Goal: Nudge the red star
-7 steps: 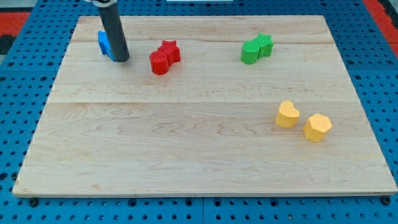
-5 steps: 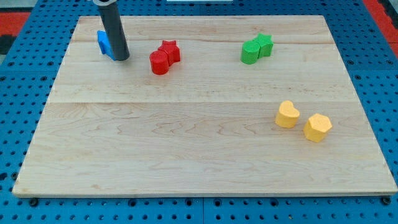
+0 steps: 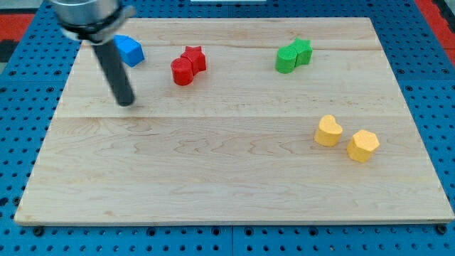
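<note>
Our tip (image 3: 126, 104): resting on the bare wooden board (image 3: 213, 178), toward the view's upper left; we touch no block.
Our rod: dark and straight, rising toward the view's top-left corner; it ends in a plain tip, so we have no jaws to clench or release and we hold nothing.
Red star (image 3: 193, 57): near the view's top, left of centre, up and to the right of our tip and well apart from it.
Red cylinder (image 3: 182, 72): touching the red star on its lower-left side; the red block nearest our tip.
Blue block (image 3: 129, 50): above our tip, near the board's top edge, just right of our rod; shape unclear.
Green pair: a green star (image 3: 302, 50) and a green cylinder (image 3: 286, 60) touching, upper right.
Yellow pair: a yellow heart (image 3: 328, 131) and a yellow hexagon (image 3: 363, 145) just beside each other, at the view's right.
</note>
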